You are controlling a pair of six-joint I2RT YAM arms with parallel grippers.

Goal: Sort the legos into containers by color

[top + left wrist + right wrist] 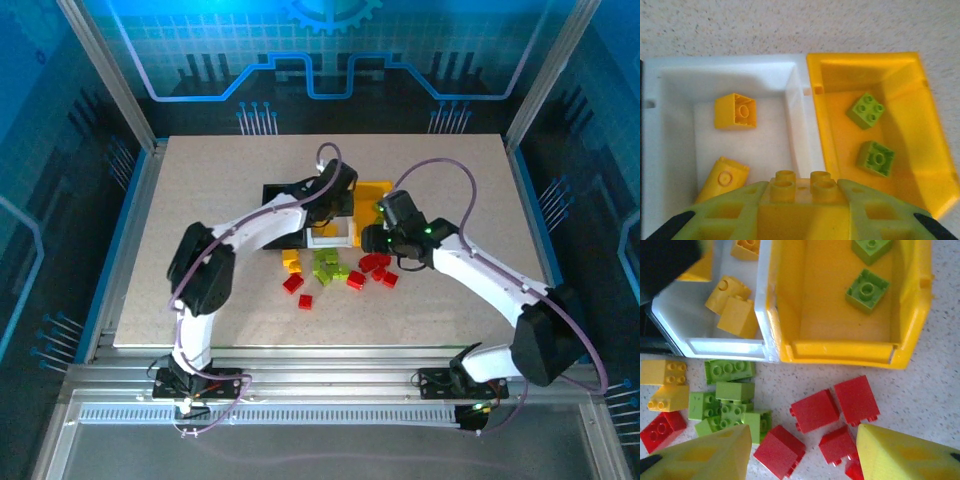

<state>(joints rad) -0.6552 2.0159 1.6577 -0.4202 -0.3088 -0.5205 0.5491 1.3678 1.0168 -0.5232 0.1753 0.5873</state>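
- Your left gripper (801,210) clamps a yellow brick (801,186) above the white bin (715,62); expect light, rigid, slick plastic.
- Your right gripper (802,457) hangs open over red bricks (815,410) beside the yellow bin (840,352); pinch one across flat sides.

**Yellow brick gripped by the bins**

I see my left gripper (802,202) clamped on a yellow four-stud plastic brick (802,184). Beyond it, the white rectangular plastic bin (670,80) holds three loose yellow bricks (735,111). Touching that bin's side, the yellow plastic bin (920,125) holds two lime green bricks (866,110). Both bins sit on the speckled beige tabletop (790,25).
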